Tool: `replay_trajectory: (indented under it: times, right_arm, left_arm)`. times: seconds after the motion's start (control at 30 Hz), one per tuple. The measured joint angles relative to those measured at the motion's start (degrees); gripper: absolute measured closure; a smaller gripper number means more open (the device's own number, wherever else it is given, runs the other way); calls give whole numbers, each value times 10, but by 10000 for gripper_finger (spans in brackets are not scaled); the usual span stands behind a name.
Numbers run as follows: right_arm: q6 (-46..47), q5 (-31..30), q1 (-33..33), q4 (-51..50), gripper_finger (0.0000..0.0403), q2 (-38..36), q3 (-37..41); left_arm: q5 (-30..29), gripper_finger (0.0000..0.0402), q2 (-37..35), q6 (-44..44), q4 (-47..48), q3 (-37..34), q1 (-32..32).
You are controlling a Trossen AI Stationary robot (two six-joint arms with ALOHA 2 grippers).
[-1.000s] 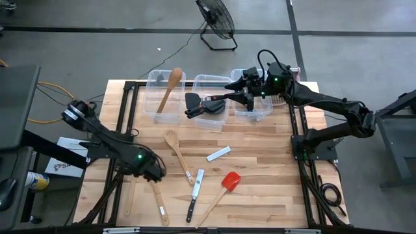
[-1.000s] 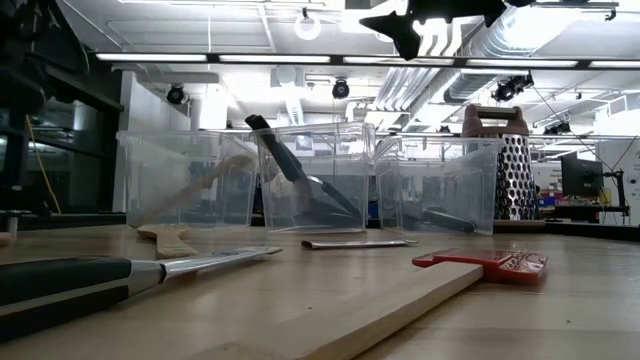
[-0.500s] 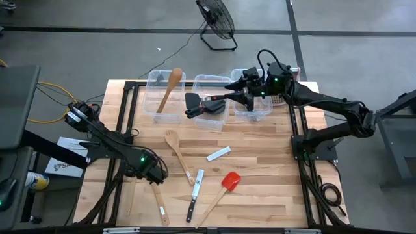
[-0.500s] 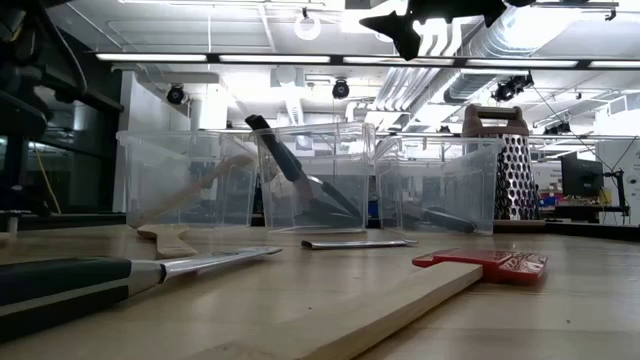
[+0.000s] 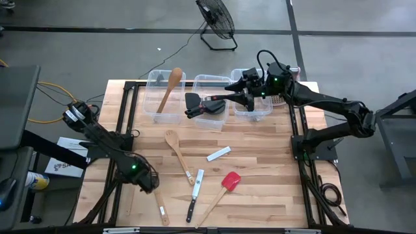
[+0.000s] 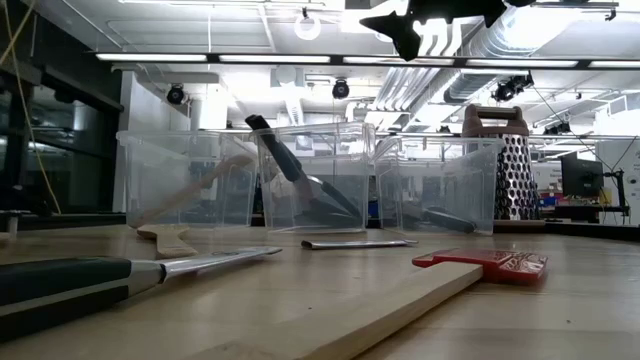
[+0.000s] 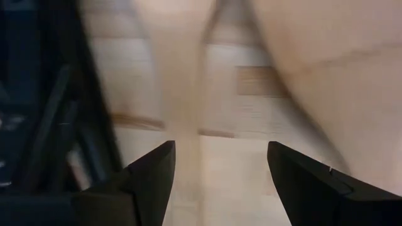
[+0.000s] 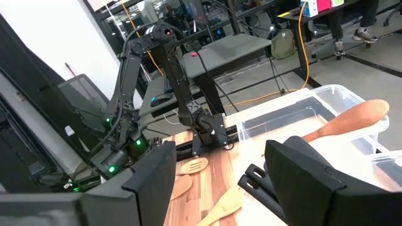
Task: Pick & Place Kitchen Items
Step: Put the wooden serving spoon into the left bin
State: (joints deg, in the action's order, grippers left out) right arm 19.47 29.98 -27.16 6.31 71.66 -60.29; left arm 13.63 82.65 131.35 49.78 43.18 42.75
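Observation:
My left gripper (image 5: pixel 147 181) (image 7: pixel 220 169) points down at the near left of the table, open. A pale wooden handle (image 7: pixel 179 100) runs under the gap, close to one finger; whether it touches the finger, I cannot tell. Two wooden utensils (image 5: pixel 159 205) lie flat beside the gripper. My right gripper (image 5: pixel 236 94) (image 8: pixel 220 182) hangs open and empty above the middle bin (image 5: pixel 209 84). Black turners (image 5: pixel 200 104) lean in that bin, and one handle end (image 6: pixel 256 123) rests over the rim. A wooden spoon (image 5: pixel 170 88) leans in the left bin.
On the table lie a wooden spoon (image 5: pixel 175 148), a black-handled knife (image 5: pixel 194 197), a red-headed spatula (image 5: pixel 225 187) and a pale flat blade (image 5: pixel 218 154). Three clear bins stand in a row at the far edge, with a metal grater (image 6: pixel 505 165) at the far right.
My left gripper has gone toward the table's near edge and a little to the left, down over the wooden utensils, and its arm has left the low view. My right gripper has kept still.

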Motion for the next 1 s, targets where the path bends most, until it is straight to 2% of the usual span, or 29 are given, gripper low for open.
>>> replay_trajectory:
  times: [0.27, 0.63, 1.0]
  right_arm:
    - [1, 0, 0, -1, 167, 0, 0]
    - [4, 0, 0, -1, 167, 0, 0]
    - [5, 0, 0, -2, 167, 0, 0]
  left_arm:
    - [4, 156, 0, -5, 34, -1, 5]
    - [15, 156, -3, -7, -41, -61, 4]
    - [16, 157, -3, -31, -87, -76, 5]
